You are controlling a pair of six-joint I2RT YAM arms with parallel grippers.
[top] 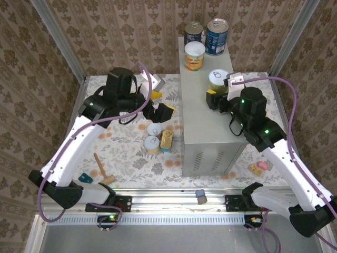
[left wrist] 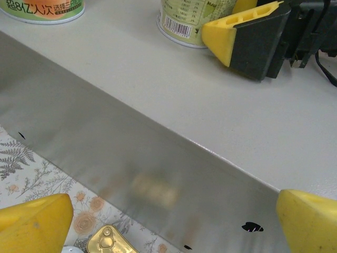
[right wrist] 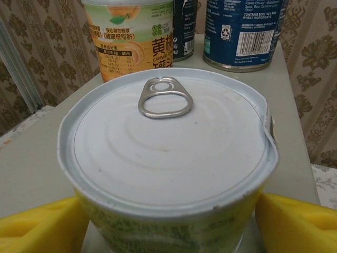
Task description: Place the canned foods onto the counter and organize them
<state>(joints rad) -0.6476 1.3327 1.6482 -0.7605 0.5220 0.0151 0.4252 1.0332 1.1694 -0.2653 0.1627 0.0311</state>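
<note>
While the right gripper straddles a short yellow-labelled can on top of the grey counter, its yellow fingers sit one on each side of the can's lower wall, very close to it. Whether they press on the can or stand just clear of it cannot be told. This can stands upright about midway along the counter top, toward the right edge, with its pale pull-tab lid facing up.

Farther back on the same top, near the left edge, stands an orange-labelled can. At the far end a dark-blue can stands with a second blue can just to its right.

The left gripper hangs in the air just left of the counter, jaws spread wide with nothing between them. In its wrist view the two yellow fingertips frame the counter's side wall and flat top.

On the flowered table below it, two more short cans stand upright, one just beyond the other. A flat gold tin lies just to their right, between them and the counter's left wall. A small wooden mallet lies on the near left of the table, with a teal block close on its left.
</note>
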